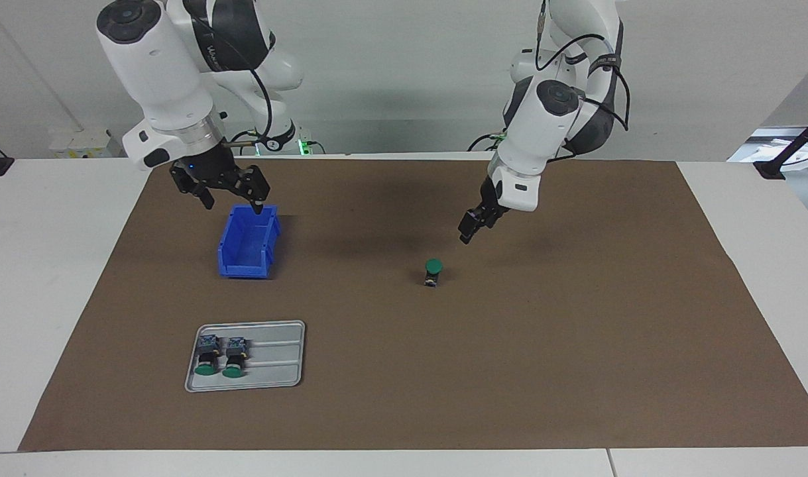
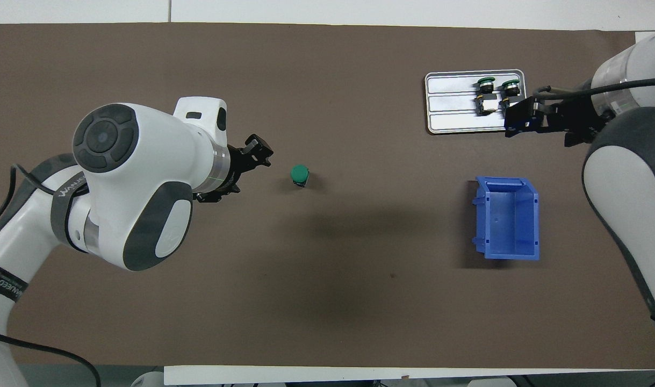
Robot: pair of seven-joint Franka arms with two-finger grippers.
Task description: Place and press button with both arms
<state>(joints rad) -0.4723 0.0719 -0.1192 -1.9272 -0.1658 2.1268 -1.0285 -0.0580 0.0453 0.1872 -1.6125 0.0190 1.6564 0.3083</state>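
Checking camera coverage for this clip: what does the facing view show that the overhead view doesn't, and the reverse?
Facing view only: both arms' bases and the height of the left hand above the mat, up beside the button, plus the right hand raised above the blue bin. Both: the bin's bare floor, the upright button, the bin, and the tray holding two buttons.
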